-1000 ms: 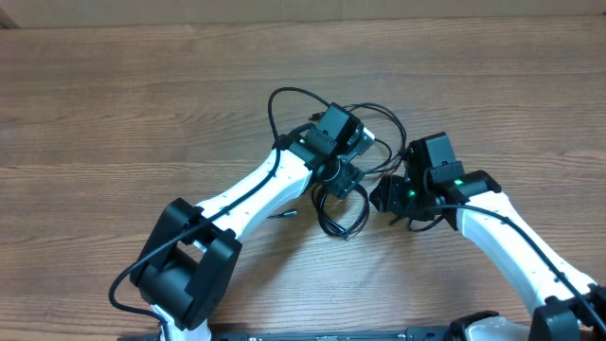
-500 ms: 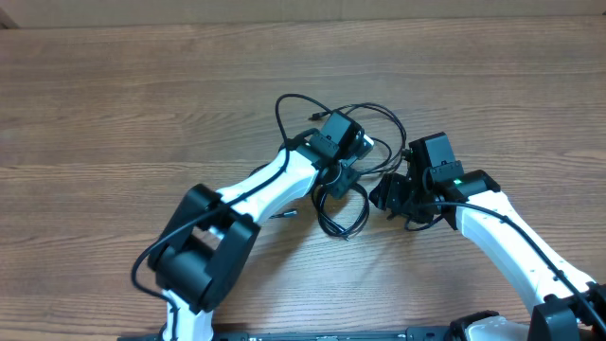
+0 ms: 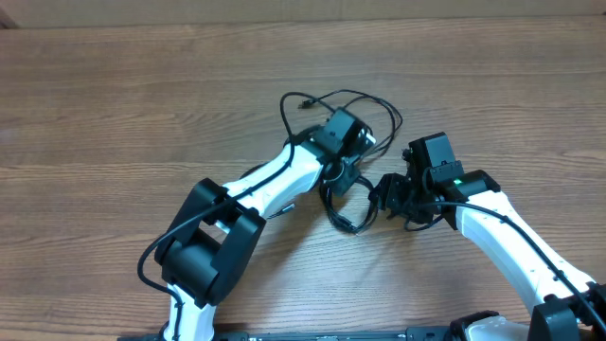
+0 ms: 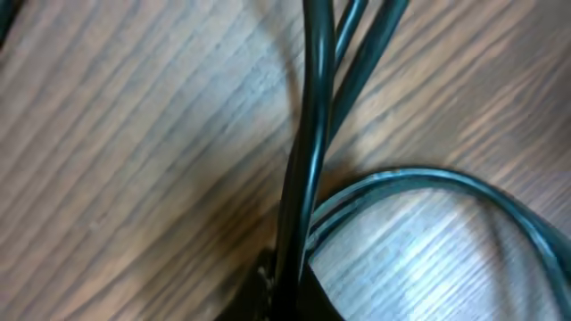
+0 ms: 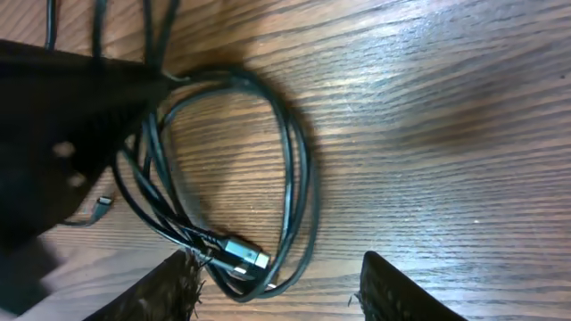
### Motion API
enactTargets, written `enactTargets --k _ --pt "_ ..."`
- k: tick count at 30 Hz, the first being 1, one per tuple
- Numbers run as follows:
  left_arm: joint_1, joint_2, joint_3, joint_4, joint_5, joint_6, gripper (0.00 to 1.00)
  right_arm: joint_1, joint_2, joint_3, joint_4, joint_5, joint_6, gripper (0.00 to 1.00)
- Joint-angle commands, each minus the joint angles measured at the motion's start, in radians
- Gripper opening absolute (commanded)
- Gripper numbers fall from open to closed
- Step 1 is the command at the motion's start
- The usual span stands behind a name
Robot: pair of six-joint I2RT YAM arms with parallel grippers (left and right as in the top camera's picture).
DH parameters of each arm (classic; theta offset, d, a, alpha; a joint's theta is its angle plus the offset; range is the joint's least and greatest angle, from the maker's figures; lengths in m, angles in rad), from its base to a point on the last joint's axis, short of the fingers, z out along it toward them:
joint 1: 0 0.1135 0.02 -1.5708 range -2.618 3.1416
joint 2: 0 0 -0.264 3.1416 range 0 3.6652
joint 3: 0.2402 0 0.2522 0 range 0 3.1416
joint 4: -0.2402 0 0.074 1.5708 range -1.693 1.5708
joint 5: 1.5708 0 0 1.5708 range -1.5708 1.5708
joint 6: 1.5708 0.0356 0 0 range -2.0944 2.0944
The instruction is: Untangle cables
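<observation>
At the left of the overhead view, the left arm (image 3: 275,180) has swung. Its elbow block at lower left sits further right than a second ago, and its wrist at centre has edged up and right. The cables (image 5: 306,192) on the desk (image 3: 114,114) have gone with it. The wide loop at upper centre has shifted slightly up, with a plug end (image 3: 303,102) at its left tip. The loop below the wrist has drawn narrower.

I judge the pull is stretching the bundle rather than parting it. In the left wrist view a thick strand (image 4: 308,134) crosses up the middle over a curved pair.

The left claw is hidden under its own wrist from above. Its camera shows only blurred cord and a dark smear at the bottom edge, so I cannot tell whether it pinches the cables, but it is shut.

The small connector (image 5: 103,203) at the left of the right wrist view is in plain sight just below the left arm from overhead.

Further right, the right claw (image 3: 383,197) has stayed still beside the lower loop. In its own view the fingers are spread wide with nothing between them. The loop's bottom and a silver plug (image 5: 243,255) lie just above the left fingertip. Both fingertips rise into view from the bottom edge.
</observation>
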State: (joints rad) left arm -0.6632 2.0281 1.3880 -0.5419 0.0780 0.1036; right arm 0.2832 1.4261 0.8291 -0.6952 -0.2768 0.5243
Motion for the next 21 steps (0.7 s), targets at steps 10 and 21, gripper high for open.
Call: enactTargets --k 10,21 --pt "0.124 0.002 0.481 -0.389 0.505 -0.062 0.04 0.003 0.0 -0.007 0.125 0.014 0.007 0.56" --pt "0.19 0.0 0.508 -0.488 0.657 -0.047 0.04 0.003 -0.001 -0.007 0.248 0.196 0.007 0.04"
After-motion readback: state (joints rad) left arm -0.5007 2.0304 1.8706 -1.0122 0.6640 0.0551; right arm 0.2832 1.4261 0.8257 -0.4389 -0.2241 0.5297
